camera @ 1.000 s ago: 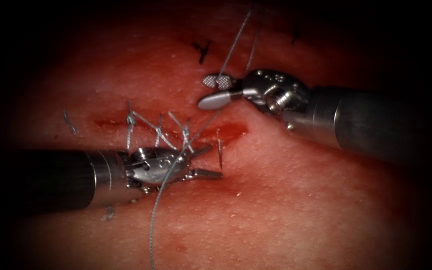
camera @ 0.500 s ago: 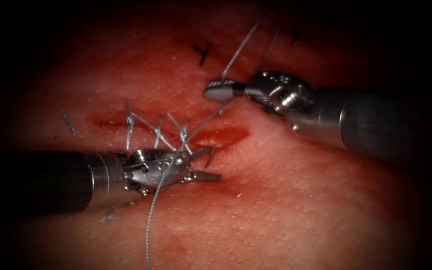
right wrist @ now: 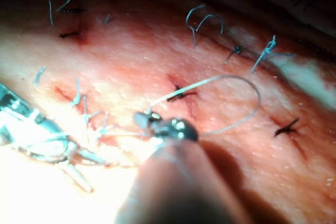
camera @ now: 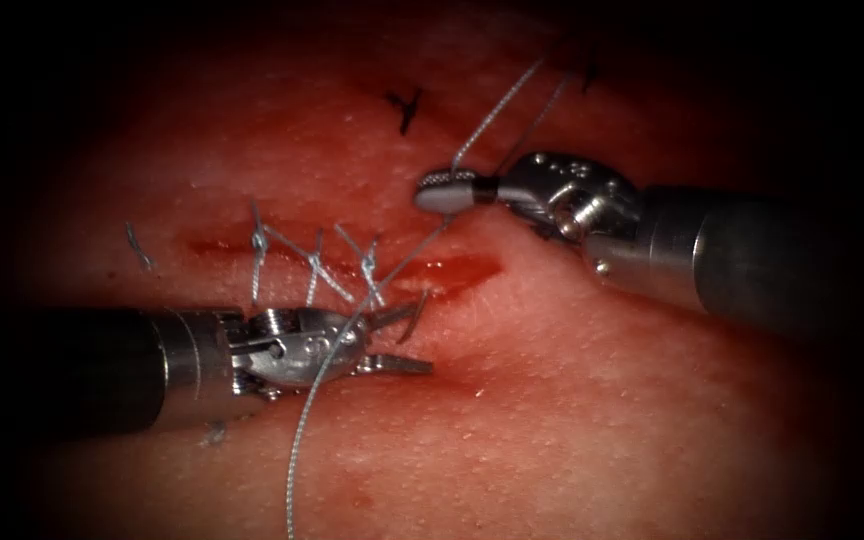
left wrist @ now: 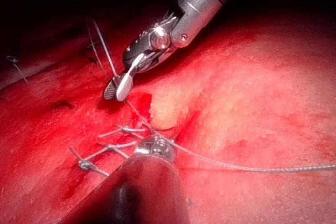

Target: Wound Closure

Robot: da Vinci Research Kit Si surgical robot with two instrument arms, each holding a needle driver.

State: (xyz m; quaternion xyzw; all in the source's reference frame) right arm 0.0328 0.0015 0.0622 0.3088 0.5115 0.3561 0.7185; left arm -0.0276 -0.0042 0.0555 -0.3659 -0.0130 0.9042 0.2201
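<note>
The cut (camera: 452, 268) runs across the tissue (camera: 572, 400), with several thread stitches (camera: 312, 262) over its left part. My right tool (camera: 447, 186) is above the cut's right end, shut on the thread (camera: 492, 110), which also runs down past the stitches and over the left tool. Below the cut, my left tool (camera: 407, 340) has its jaws apart with nothing gripped. A short curved piece of the needle (camera: 415, 318) stands by its upper jaw tip; whether the rest is in the tissue is unclear. The right tool (left wrist: 118, 85) pinches the thread in the left wrist view.
Red fluid (camera: 467, 268) pools at the cut's open right end. Dark marks of older stitches (camera: 404, 102) lie on the tissue above. The loose thread tail (camera: 292, 470) trails to the bottom edge. A thread loop (right wrist: 247, 98) curves beside the right tool (right wrist: 144, 120).
The right tool's jaws were open, closed on the thread, then moved slightly right with it. The left tool drew back to the left, and the needle piece shifted left too.
</note>
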